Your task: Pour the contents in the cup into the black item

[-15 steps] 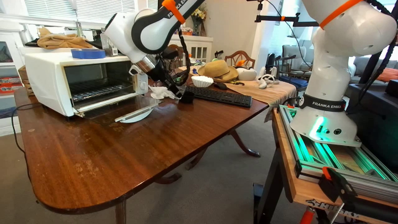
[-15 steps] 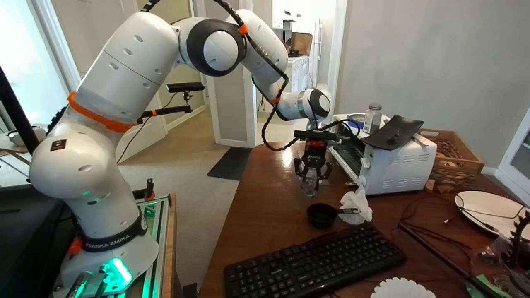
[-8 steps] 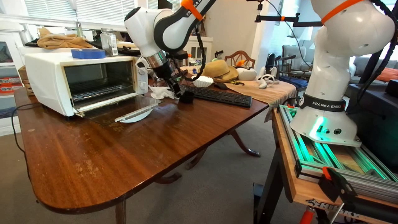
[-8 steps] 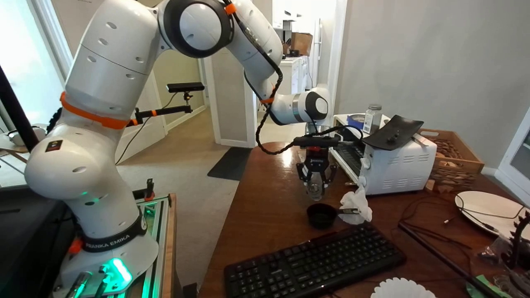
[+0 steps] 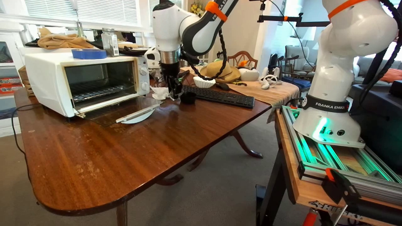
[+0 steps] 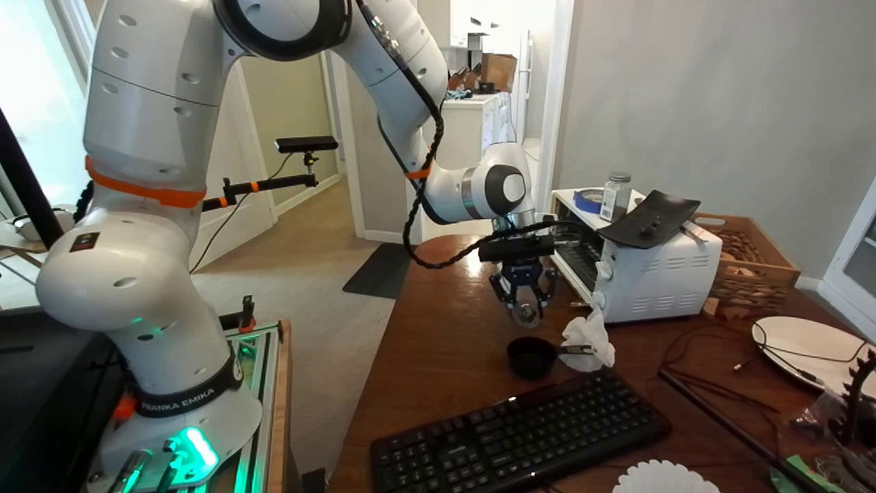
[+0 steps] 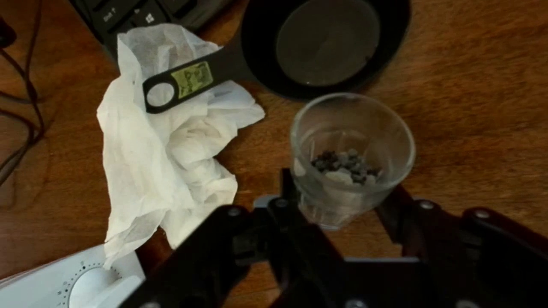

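A clear glass cup (image 7: 342,194) with small dark and pale bits inside is between my fingers. My gripper (image 7: 338,199) is shut on it; it shows in both exterior views (image 5: 176,94) (image 6: 523,298). The cup (image 6: 526,314) is off the table, its mouth visible from the wrist camera; its exact tilt is hard to tell. The black item is a black measuring cup (image 7: 262,55) on the table, in both exterior views (image 5: 187,98) (image 6: 532,363). Its inside bottom looks bare. The glass is above and just beside it, on the oven side.
A crumpled white tissue (image 7: 162,149) lies under the measuring cup's handle. A black keyboard (image 6: 520,438) is close beside it. A white toaster oven (image 5: 47,84) with its door down stands on the other side. A white fluted bowl (image 5: 204,82) is behind the keyboard.
My hand has swung from a slant toward the black measuring cup to nearly vertical, still holding the glass. The forearm has moved back toward the base. The measuring cup has not moved.
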Motion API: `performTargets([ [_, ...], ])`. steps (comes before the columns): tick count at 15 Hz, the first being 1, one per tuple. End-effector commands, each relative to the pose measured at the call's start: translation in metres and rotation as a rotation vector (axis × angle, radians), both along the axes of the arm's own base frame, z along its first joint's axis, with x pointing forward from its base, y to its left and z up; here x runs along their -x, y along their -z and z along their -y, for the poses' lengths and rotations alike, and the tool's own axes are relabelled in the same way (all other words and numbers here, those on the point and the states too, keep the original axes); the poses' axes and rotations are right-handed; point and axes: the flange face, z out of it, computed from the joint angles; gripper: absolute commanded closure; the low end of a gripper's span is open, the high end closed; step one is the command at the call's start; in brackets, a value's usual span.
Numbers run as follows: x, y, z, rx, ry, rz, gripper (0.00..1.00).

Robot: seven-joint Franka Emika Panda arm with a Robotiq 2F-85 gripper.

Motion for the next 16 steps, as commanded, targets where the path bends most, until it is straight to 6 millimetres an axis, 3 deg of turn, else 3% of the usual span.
performTargets([
  [1,0.026,-0.011,0.011,-0.065,-0.037,0.096,0.77],
  [9,0.054,-0.031,0.029,-0.175,-0.084,0.257,0.77],
  [16,0.085,-0.024,0.040,-0.233,-0.079,0.283,0.77],
])
